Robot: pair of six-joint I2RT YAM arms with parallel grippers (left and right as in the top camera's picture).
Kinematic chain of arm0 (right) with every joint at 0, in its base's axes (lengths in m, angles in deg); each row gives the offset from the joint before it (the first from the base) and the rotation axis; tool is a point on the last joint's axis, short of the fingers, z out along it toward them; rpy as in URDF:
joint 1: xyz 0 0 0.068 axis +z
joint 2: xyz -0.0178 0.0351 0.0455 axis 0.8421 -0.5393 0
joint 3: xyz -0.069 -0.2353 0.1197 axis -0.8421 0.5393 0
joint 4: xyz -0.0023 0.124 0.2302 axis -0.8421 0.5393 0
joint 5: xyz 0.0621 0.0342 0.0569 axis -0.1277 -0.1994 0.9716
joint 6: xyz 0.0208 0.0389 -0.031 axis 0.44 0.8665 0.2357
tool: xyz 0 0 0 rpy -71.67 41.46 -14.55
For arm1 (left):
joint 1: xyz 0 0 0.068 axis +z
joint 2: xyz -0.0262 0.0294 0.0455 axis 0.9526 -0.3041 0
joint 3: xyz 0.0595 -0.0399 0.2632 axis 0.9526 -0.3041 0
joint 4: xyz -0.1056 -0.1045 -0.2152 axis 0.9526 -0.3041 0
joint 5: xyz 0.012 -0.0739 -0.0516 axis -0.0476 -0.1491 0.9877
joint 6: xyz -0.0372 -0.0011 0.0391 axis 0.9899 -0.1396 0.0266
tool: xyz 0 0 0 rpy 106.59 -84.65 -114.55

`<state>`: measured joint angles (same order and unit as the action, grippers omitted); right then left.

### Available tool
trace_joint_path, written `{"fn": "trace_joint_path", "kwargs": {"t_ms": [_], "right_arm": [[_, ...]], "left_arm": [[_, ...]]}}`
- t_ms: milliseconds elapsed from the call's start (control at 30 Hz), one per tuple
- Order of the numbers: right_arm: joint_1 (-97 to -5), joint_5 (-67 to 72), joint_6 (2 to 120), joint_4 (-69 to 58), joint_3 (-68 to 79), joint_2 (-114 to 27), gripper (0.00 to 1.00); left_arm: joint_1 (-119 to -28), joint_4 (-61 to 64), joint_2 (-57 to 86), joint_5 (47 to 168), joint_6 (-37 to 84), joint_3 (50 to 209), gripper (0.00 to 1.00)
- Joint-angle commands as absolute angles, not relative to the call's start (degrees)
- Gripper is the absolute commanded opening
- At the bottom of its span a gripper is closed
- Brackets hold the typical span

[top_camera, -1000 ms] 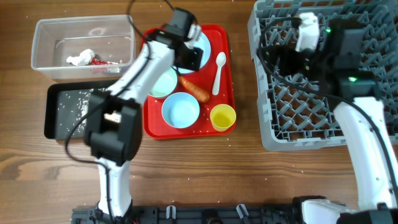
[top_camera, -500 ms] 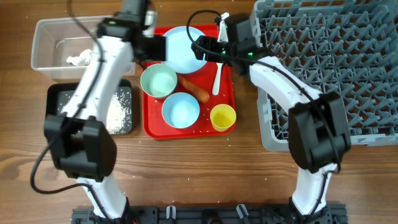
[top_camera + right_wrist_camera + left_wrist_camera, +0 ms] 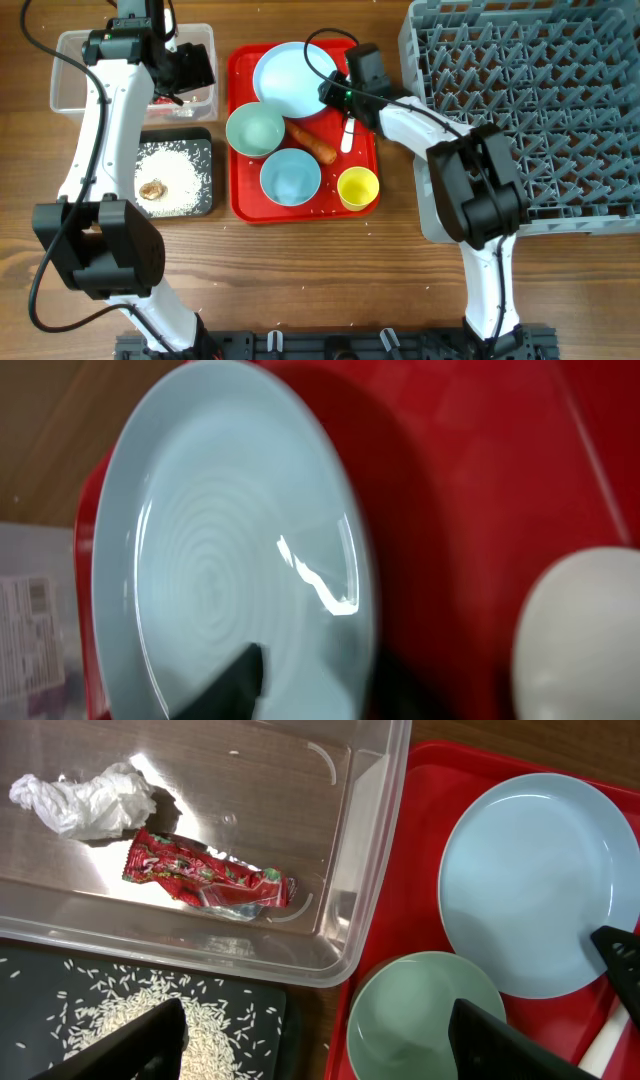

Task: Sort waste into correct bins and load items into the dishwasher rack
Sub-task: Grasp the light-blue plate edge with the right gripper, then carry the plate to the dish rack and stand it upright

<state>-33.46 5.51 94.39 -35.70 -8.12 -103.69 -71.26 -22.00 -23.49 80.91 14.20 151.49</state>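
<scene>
Glossy plastics on a matt, grained wood table (image 3: 330,290)

The clear tub (image 3: 370,830) is see-through plastic with bright glare on its smooth floor; near its middle lies a soft, crumpled, matt paper tissue (image 3: 85,800), and beside it a crinkled wrapper (image 3: 205,880) of shiny red film. The plate (image 3: 230,590) is smooth and glossy with faint concentric rings. The red tray (image 3: 400,910) is shiny plastic, the black tray (image 3: 30,970) duller, and the rack (image 3: 530,130) matt grey plastic.

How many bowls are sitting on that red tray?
2. The pale green bowl sits left of the carrot; the light blue bowl is nearer the robot, left of the yellow cup. Both are on the red tray; none looks hidden.
</scene>
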Motion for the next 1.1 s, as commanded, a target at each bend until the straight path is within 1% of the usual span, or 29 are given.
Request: {"fn": "trace_joint_path", "kwargs": {"t_ms": [0,33,167,233,400,500,600,667,767,833,900,967,1067], "right_arm": [[-31.19,4.51,98.19,-35.7,-8.14,-107.62,0.09],[-31.19,4.53,98.19,-35.44,-8.31,-107.62,0.05],[-32.15,4.79,97.71,-31.92,-10.7,-107.36,0.04],[-33.25,4.73,94.19,-27.5,-13.97,-106.83,0.04],[-37.57,1.19,79.57,-11.59,-28.2,-104.47,0.04],[-40.79,-0.26,70.41,-3.79,-34.85,-99.38,0.04],[-43.63,-10.79,62.0,1.54,-36.14,-89.39,0.04],[-46.01,-15.21,56.25,3.34,-36.12,-82.81,0.04],[-51.71,-18.16,44.95,3.9,-36.12,-75.67,0.04],[-56.83,-29.68,36.05,4.06,-36.12,-74.38,0.04],[-60.41,-35.88,31.2,3.51,-35.61,-74.83,0.04],[-64.48,-36.12,25.5,3.27,-34.8,-75.73,0.04],[-68.94,-32.47,17.28,4.3,-34.78,-78.03,0.04]], "left_arm": [[-71.15,-22.87,-22.11,80.74,14.88,151.64,0.87],[-71.15,-23.02,-22.11,80.74,14.88,151.64,0.87],[-71.17,-23.07,-22.11,80.76,14.9,151.64,0.89],[-71.17,-23.05,-22.11,80.74,14.9,151.64,0.9],[-71.15,-23.07,-22.11,80.74,14.9,151.64,0.92],[-71.15,-23.07,-22.11,80.72,14.47,151.64,0.93],[-71.15,-23.24,-22.11,80.06,14.47,151.64,0.97],[-71.15,-23.44,-22.11,80.08,14.47,151.64,0.98],[-71.15,-23.44,-22.11,80.08,14.47,151.64,1.0],[-71.15,-23.42,-22.11,80.08,14.49,151.64,1.0],[-71.15,-23.4,-22.11,80.08,14.49,151.64,0.99],[-71.15,-23.4,-22.11,80.08,14.49,151.64,0.99],[-71.15,-23.31,-22.11,80.06,14.49,151.64,0.97]]}}
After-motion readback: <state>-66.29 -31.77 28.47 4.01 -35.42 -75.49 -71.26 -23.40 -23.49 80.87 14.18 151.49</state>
